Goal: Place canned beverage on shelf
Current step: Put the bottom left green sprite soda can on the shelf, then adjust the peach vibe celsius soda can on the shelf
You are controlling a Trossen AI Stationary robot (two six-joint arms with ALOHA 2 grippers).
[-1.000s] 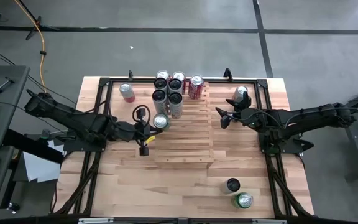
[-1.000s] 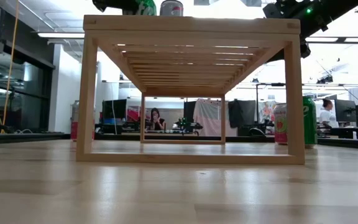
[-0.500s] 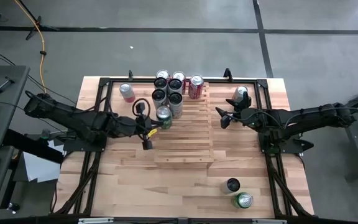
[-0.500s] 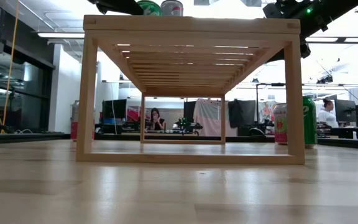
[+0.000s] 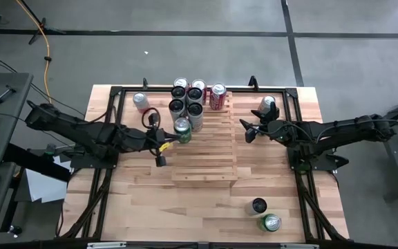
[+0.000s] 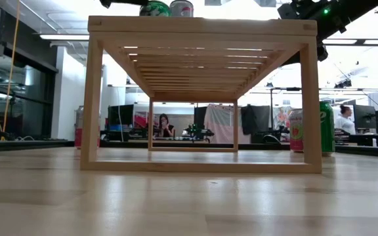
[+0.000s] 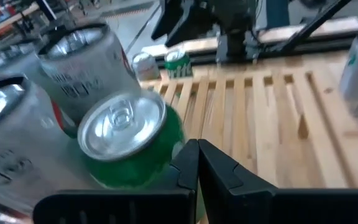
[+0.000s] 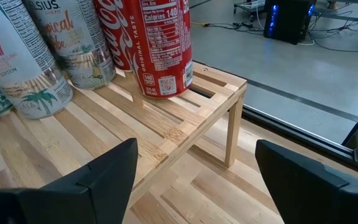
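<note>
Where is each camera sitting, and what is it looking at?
High view: above the table, looking down; both arms, shelf, left gripper beside green can.
Low view: at tabletop height, looking under the shelf into the room; arm parts on top.
Left wrist view: on the left arm, shut fingers beside the green can.
Right wrist view: on the right arm, open fingers, red can.
Shared: the shelf shows in all.

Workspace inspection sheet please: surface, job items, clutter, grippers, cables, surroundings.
Surface: butcher-block tabletop, black frame.
Job's things: light-wood slatted shelf holds a can cluster at its far end; green can stands on it.
Clutter: pink can, silver can, two near-edge cans on the tabletop.
Grippers: left gripper shut, beside green can; right gripper open, empty, right of shelf.
Cables: orange cable on floor.
Surroundings: seated person behind.
</note>
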